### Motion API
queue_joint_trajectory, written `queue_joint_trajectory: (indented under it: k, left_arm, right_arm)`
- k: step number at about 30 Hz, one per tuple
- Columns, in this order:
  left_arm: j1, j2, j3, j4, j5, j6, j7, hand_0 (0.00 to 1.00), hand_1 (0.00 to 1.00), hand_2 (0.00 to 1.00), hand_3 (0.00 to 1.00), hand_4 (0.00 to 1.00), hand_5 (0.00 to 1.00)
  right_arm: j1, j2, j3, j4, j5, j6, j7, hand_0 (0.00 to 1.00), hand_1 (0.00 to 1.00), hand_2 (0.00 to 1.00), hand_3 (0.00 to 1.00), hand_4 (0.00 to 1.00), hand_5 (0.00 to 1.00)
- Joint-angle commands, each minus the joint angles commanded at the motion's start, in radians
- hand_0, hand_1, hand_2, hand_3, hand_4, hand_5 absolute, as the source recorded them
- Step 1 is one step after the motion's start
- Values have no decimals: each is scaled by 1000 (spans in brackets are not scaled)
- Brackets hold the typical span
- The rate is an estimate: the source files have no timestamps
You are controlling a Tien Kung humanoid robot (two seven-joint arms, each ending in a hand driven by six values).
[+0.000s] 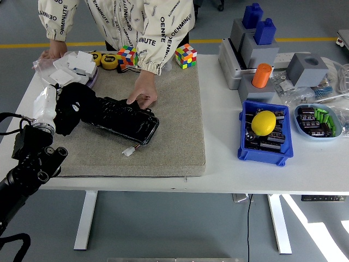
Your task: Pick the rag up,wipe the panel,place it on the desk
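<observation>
Wiping step: the left hand, apparently closed on the black rag, sits at the panel's left end. A person's hand steadies it. Next: sweep, then set down.

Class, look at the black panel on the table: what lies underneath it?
The black panel lies on a grey felt mat covering the white table. Whatever sits directly beneath the panel is hidden. A person's hand steadies its far edge.
</observation>
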Motion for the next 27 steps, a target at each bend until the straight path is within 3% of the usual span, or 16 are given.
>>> queue_joint_trajectory:
  k: [17,27]
  left_arm:
    - [44,34,173,-200,-65,-10,14,180,202,225,557,608,2]
    - [73,70,353,-393,-115,-17,37,181,201,224,556,609,2]
  right_arm:
    - [-2,-3,-9,0,-1,0,0,534,553,489,522,884,344]
    - [-3,-2,-2,0,-3,0,0,533,553,489,521,883,344]
